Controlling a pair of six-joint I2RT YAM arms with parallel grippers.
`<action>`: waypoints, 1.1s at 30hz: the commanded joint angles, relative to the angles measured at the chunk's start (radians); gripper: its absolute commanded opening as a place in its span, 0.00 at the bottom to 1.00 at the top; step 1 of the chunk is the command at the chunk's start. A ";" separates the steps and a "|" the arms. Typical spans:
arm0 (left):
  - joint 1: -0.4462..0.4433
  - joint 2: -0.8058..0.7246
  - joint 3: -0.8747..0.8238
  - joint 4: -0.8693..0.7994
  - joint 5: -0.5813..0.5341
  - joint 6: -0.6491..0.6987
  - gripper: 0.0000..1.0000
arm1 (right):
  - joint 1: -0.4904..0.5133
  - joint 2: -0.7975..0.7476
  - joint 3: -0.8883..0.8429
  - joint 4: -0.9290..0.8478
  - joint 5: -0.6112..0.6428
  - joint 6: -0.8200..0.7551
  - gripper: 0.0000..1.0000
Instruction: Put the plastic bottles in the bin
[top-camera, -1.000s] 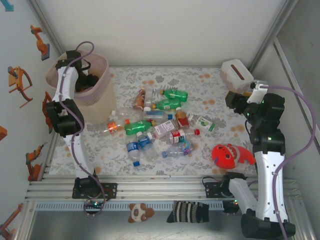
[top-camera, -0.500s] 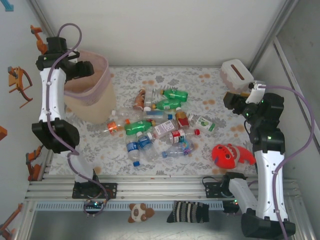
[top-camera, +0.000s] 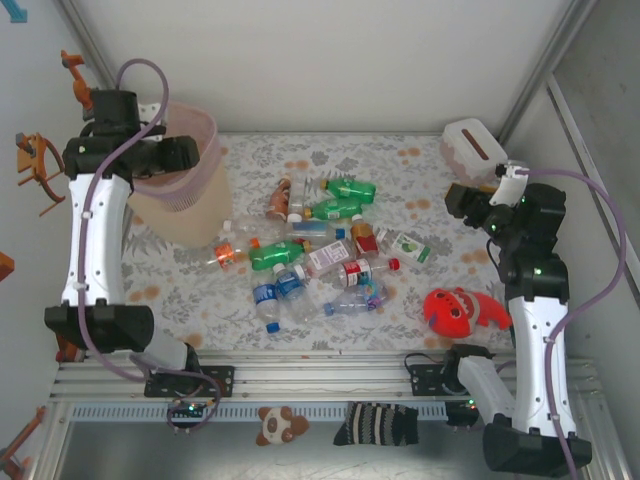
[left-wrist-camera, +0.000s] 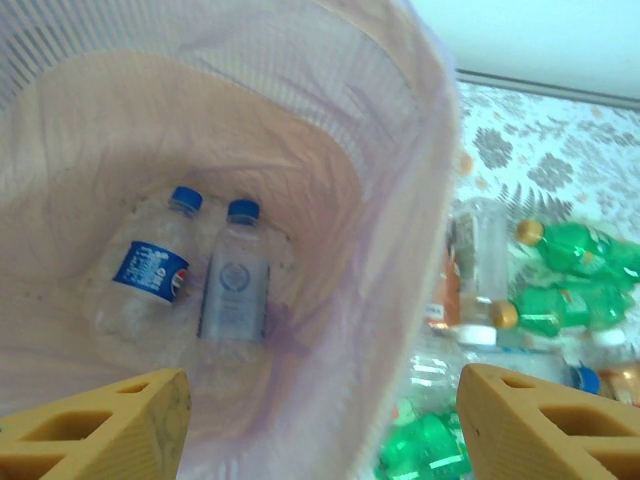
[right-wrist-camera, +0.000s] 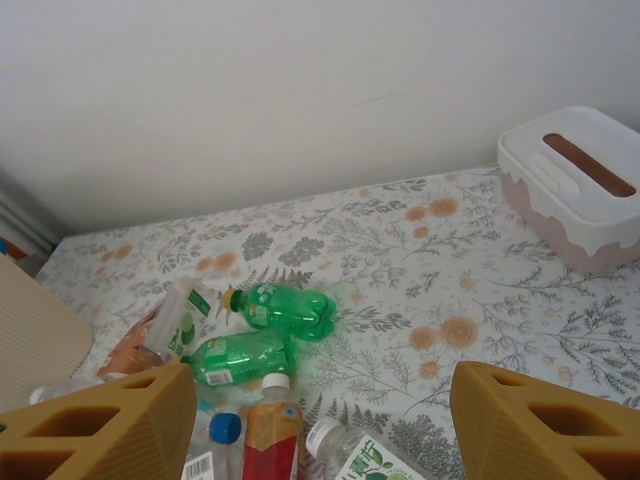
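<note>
The pale-pink bin (top-camera: 196, 212) stands at the table's far left. My left gripper (top-camera: 180, 155) hovers open and empty over its rim. In the left wrist view that gripper (left-wrist-camera: 320, 420) looks down into the bin (left-wrist-camera: 385, 190), where two clear blue-capped bottles (left-wrist-camera: 152, 268) (left-wrist-camera: 234, 285) lie on the bottom. A pile of several plastic bottles (top-camera: 310, 250) lies mid-table, with green ones (top-camera: 348, 188) (top-camera: 275, 253) among them. My right gripper (top-camera: 466, 200) hangs open and empty at the far right, facing the pile. In its own view that gripper (right-wrist-camera: 320, 420) sees green bottles (right-wrist-camera: 285, 308) (right-wrist-camera: 240, 358).
A white-pink tissue box (top-camera: 472, 148) (right-wrist-camera: 575, 185) sits in the far right corner. A red round toy (top-camera: 460, 310) lies near the right arm's base. A striped sock (top-camera: 375, 423) and a small plush toy (top-camera: 280, 425) rest on the front rail.
My left arm has risen, lifting its gripper from inside the bin to above the rim. The right arm has barely moved.
</note>
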 joint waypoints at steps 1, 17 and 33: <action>-0.045 -0.085 -0.062 -0.024 -0.038 -0.031 0.69 | 0.001 0.006 -0.003 -0.002 -0.023 -0.003 0.67; -0.304 -0.350 -0.534 0.010 -0.179 -0.113 0.68 | 0.000 0.036 -0.023 0.004 -0.044 -0.010 0.67; -0.453 -0.217 -0.791 0.139 -0.253 0.468 0.68 | 0.000 0.046 -0.023 0.009 -0.044 -0.018 0.67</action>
